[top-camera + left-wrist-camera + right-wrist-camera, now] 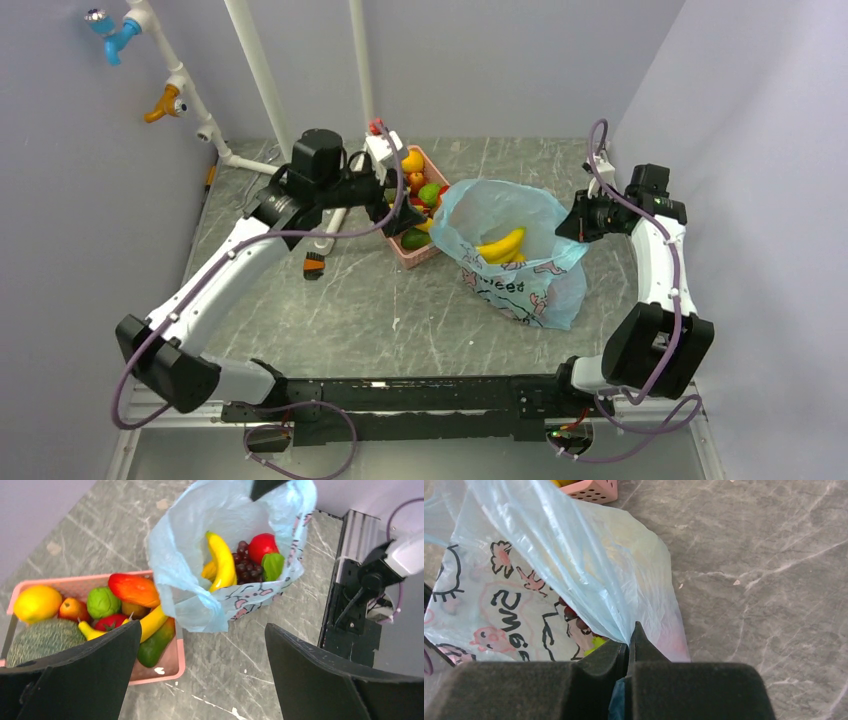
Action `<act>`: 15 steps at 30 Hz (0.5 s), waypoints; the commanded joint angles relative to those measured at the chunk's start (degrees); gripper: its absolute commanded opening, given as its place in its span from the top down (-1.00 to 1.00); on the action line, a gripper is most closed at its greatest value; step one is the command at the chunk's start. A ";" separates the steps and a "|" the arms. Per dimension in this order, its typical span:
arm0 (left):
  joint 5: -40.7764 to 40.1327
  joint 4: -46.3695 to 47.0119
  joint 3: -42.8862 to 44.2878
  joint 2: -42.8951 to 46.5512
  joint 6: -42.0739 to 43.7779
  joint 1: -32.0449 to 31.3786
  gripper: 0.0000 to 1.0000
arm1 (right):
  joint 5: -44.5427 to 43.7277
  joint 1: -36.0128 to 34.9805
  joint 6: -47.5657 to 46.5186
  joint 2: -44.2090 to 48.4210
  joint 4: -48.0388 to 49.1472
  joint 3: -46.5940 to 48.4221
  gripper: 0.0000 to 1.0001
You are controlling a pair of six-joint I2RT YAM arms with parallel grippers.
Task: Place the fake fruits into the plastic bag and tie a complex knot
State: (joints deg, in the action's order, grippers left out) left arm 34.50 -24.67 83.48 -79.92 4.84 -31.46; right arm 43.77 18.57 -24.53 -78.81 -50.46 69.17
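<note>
The plastic bag (535, 290) stands open right of the desk's (350, 310) middle, holding a banana (222, 562), grapes (245, 562) and a red apple (262, 545). The right gripper (629, 647), at the bag's 3 o'clock, is clamped on its rim. The left gripper (202, 627) hangs wide and empty over the pink basket (165, 667) at the bag's 10 o'clock, where mango (132, 589), lime (102, 602) and melon (45, 637) lie.

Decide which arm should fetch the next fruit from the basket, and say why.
Left. The left claw hangs open right above the basket, with the fruits well below it. The right claw is shut on the bag rim, holding the mouth open, so it probably should not let go.
</note>
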 commanded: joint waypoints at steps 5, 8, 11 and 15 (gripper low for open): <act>1.89 5.97 -2.33 -6.35 4.33 -3.26 -0.99 | -1.77 -3.60 -2.19 3.92 -1.84 -0.02 1.00; 2.80 7.69 -1.22 -10.16 1.98 -4.70 -0.96 | -2.37 -3.78 -1.79 4.64 -1.71 -0.18 1.00; 4.49 5.89 0.51 -12.91 1.44 -6.35 -0.77 | -2.41 -3.74 -2.88 5.67 -1.66 -0.90 1.00; 7.46 9.98 -2.90 -11.07 -0.55 -7.20 -0.32 | -1.52 -3.79 -6.11 6.95 -2.23 -2.62 1.00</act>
State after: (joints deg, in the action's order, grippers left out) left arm 37.30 -20.27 80.77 -94.78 6.26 -37.36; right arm 41.58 14.83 -26.68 -74.22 -51.90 67.85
